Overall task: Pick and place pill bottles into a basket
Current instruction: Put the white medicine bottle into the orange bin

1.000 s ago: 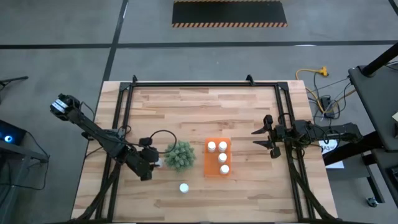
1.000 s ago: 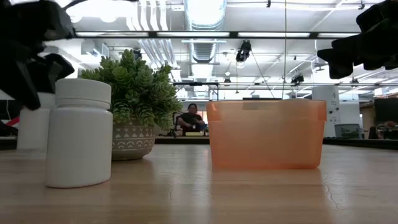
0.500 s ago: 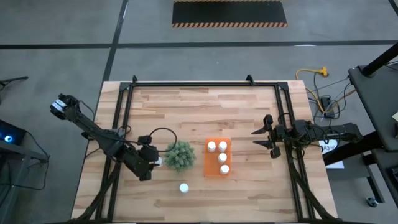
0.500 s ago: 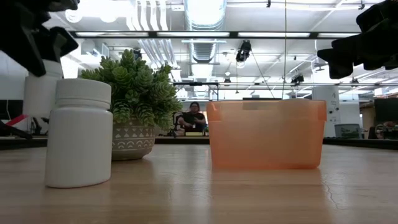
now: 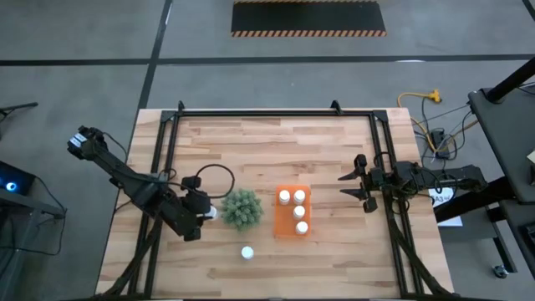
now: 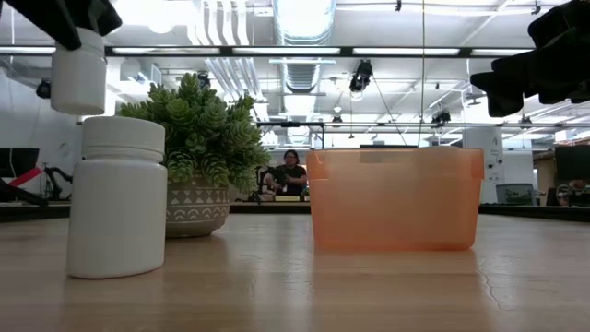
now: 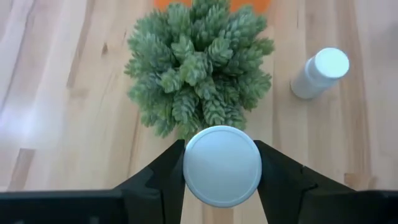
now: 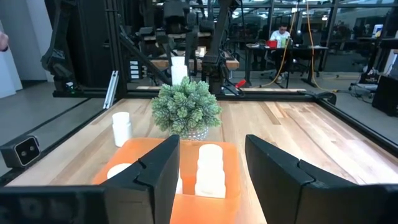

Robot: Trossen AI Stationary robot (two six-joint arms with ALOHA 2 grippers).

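Pill bottle (image 7: 222,165) is hanging in the left tool (image 5: 203,215), raised beside the plant (image 5: 241,209); next, carrying over into the basket (image 5: 293,211). Right tool (image 5: 355,185) is waiting wide near the counter's (image 5: 267,142) right edge.

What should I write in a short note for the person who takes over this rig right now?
Left gripper: shut on a bottle, lifted clear of the table, beside the plant.
Right gripper: open, empty, waiting at the table's right edge.
Done: four bottles stand in the orange basket.
Left: carry the held bottle over the plant to the basket, then fetch the last loose bottle standing on the table near the front edge.
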